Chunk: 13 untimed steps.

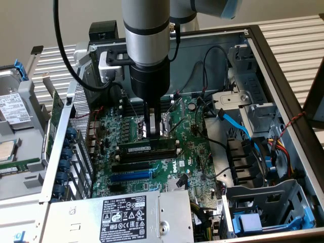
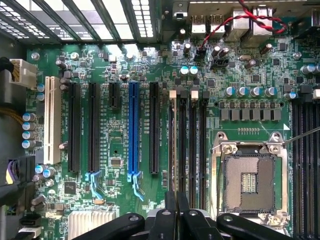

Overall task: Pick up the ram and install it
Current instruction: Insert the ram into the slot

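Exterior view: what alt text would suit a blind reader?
A robot arm reaches down into an open computer case, its closed pincer right above a memory stick standing upright on the green circuit board.

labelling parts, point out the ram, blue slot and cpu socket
ram (image 1: 148,147): exterior view, middle of its side
blue slot (image 2: 133,130): wrist view, mid-length
cpu socket (image 2: 248,182): wrist view, centre pin field

Pale beige plain wall (image 1: 30,20) and light grey slatted metal counter (image 1: 298,35) under even light

The wall rises well behind the claw (image 1: 154,132). The counter's parallel ribs spread out on either side of the claw and beyond it, reaching toward the wall. Soft, bright light falls evenly, and the slats shine almost white.
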### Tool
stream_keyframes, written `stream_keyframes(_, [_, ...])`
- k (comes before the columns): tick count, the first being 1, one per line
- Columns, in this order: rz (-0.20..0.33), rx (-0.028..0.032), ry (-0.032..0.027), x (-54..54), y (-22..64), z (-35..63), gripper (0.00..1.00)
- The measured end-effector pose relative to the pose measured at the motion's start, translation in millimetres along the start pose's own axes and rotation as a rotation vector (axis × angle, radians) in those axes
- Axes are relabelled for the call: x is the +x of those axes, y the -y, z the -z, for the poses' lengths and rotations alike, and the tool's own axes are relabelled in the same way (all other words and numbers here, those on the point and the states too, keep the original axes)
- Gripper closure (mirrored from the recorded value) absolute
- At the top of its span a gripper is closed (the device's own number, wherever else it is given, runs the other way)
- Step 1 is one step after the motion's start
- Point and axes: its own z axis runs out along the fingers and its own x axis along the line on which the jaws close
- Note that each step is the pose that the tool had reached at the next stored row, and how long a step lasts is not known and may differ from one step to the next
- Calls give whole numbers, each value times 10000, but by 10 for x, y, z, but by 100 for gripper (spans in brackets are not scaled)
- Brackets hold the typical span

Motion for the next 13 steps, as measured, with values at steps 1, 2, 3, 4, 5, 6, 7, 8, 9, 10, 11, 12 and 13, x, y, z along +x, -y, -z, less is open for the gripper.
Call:
stream_keyframes(1, [0,1,0,0,-1,-3,88])
stream_keyframes(2, [0,1,-1,0,-1,-4,88])
stream_keyframes(3, [0,2,-1,0,-2,-6,88])
stream_keyframes(4, [0,2,-2,0,-2,-8,88])
stream_keyframes(5, [0,4,-1,0,-2,-9,88])
stream_keyframes(6, [0,6,-1,0,-2,-11,88])
stream_keyframes(7, [0,10,1,-1,-2,-14,88])
stream_keyframes(8, [0,12,0,0,-2,-17,88])
stream_keyframes(9, [0,15,-1,-1,-2,-19,88])
stream_keyframes(10, [0,17,-2,0,-2,-19,88])
stream_keyframes(11, [0,17,-2,0,-2,-19,88])
stream_keyframes(12, [0,17,-3,0,-2,-19,88])
stream_keyframes(13, [0,19,-2,0,-3,-20,88])
